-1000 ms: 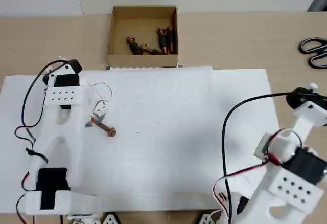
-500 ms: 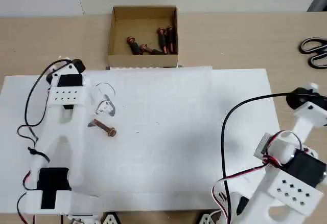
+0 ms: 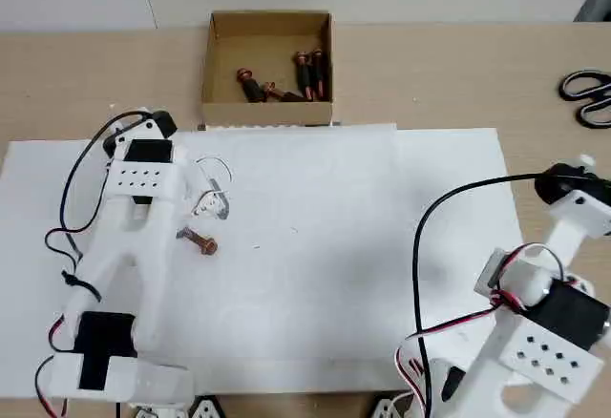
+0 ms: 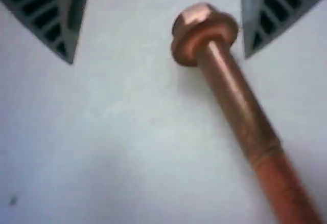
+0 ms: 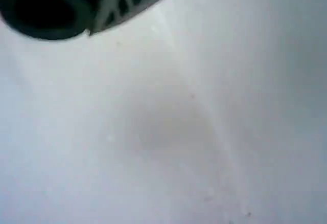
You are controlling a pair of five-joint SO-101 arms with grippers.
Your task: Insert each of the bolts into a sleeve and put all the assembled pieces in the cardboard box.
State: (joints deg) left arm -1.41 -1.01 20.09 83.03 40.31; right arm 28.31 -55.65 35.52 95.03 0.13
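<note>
Left gripper (image 4: 158,58): spread wide and holding nothing. It hangs low over the bolt, and in the wrist view the bolt's head lies between its two fingers.
Bolt (image 3: 198,240): copper, lying flat on the sheet toward its 9 o'clock side, just at 6 o'clock of the gripper, with the head end toward 4 o'clock.
Box (image 3: 205,65): cardboard, open on top, on the table at the sheet's 12 o'clock edge, with several copper pieces inside.
Right arm (image 3: 549,327): at the sheet's 4 o'clock corner, well apart from the bolt. I cannot tell whether it grips anything.
Sheet (image 3: 334,275): white, covering most of the table (image 3: 430,65).
Scissors (image 3: 587,94): on bare wood at 2 o'clock.
</note>
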